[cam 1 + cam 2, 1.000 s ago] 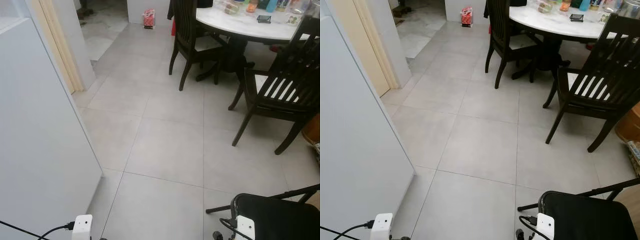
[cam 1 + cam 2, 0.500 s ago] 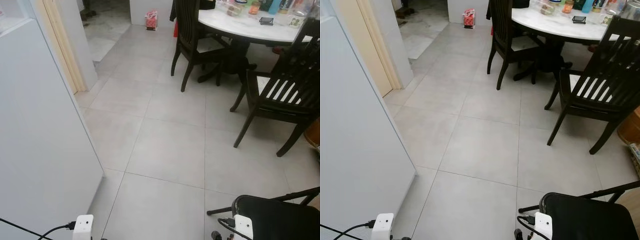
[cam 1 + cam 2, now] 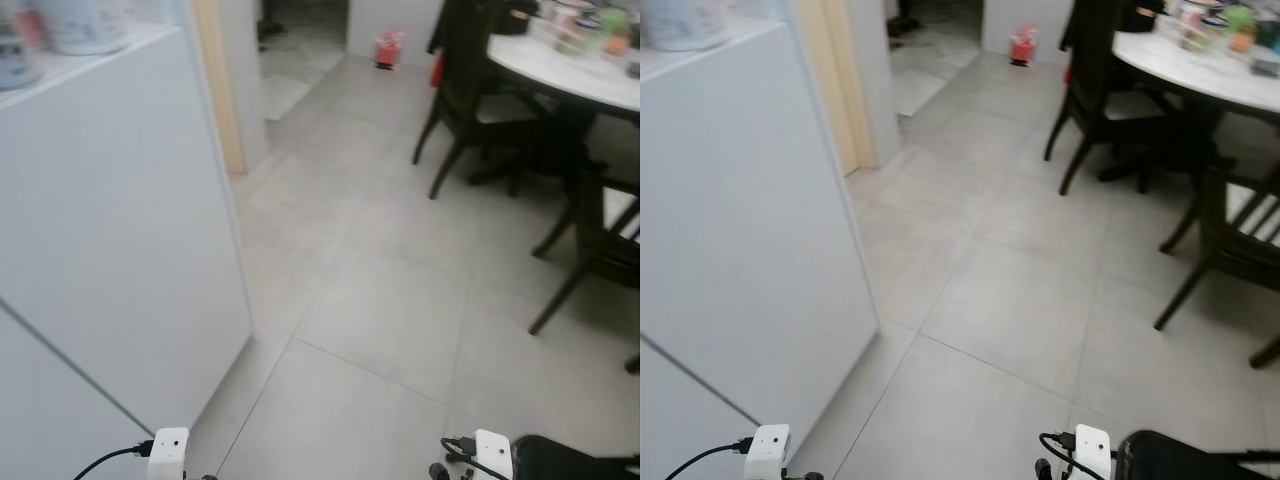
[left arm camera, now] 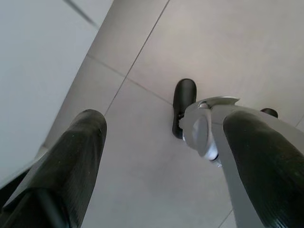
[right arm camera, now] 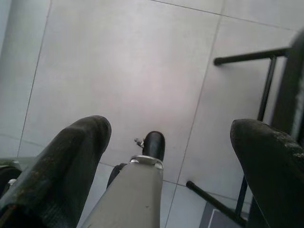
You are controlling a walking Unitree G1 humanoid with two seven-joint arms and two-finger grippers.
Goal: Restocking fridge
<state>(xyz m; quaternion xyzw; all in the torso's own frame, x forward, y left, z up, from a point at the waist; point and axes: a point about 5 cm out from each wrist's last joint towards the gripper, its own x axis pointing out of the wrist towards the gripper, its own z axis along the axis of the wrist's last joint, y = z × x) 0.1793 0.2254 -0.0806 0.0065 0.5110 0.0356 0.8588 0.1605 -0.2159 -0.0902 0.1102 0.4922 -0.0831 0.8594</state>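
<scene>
Two grippers, left gripper (image 4: 161,156) and right gripper (image 5: 171,156), are held spread wide and empty above the grey tiled floor (image 3: 400,300); a white cabinet (image 3: 110,230) is seen at the left.

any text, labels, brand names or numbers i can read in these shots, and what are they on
No text can be read anywhere in these views.
Containers on top of the white cabinet: printing or labels may be there, too blurred to read.
Items on the round table: too small and blurred to read.
Red bag on the floor far back: too small to read.
</scene>
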